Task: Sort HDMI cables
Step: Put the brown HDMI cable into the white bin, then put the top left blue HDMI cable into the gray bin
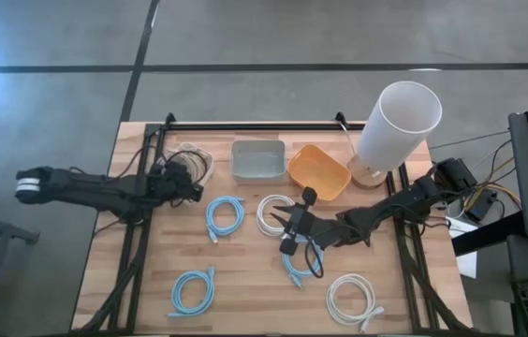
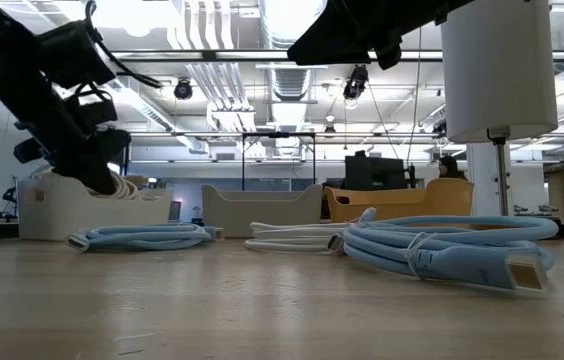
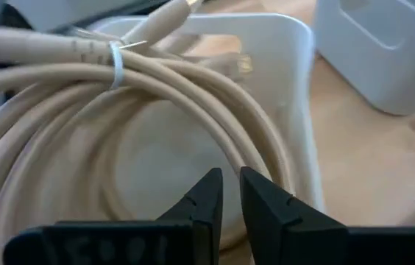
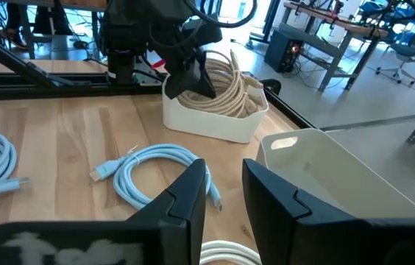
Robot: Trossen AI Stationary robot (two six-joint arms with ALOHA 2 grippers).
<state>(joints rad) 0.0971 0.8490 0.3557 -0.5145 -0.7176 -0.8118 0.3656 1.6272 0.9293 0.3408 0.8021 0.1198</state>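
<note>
A coil of beige HDMI cables (image 3: 193,96) lies in a white bin (image 1: 194,154) at the table's far left. My left gripper (image 3: 231,180) reaches down into that bin (image 4: 207,121), its fingers almost together with only a slit between them and nothing in it. Three light blue coils (image 1: 224,215) (image 1: 192,290) (image 1: 300,267) and two white coils (image 1: 273,213) (image 1: 351,298) lie flat on the wood. My right gripper (image 1: 294,223) hovers over the table's middle. In its wrist view the right gripper (image 4: 224,173) is open with nothing between the fingers. My left gripper slants down from the table's left into the bin, its fingertips (image 3: 211,184) right at the beige coil's near strands (image 3: 266,147). I cannot tell whether they touch the coil. Nothing shows in the slit between them.
A pale grey bin (image 1: 257,159) and an orange bin (image 1: 318,171) stand beside the white one along the far edge. A tall white cylinder on a stand (image 1: 397,122) rises at the far right. Black frame rails run down both sides of the table.
</note>
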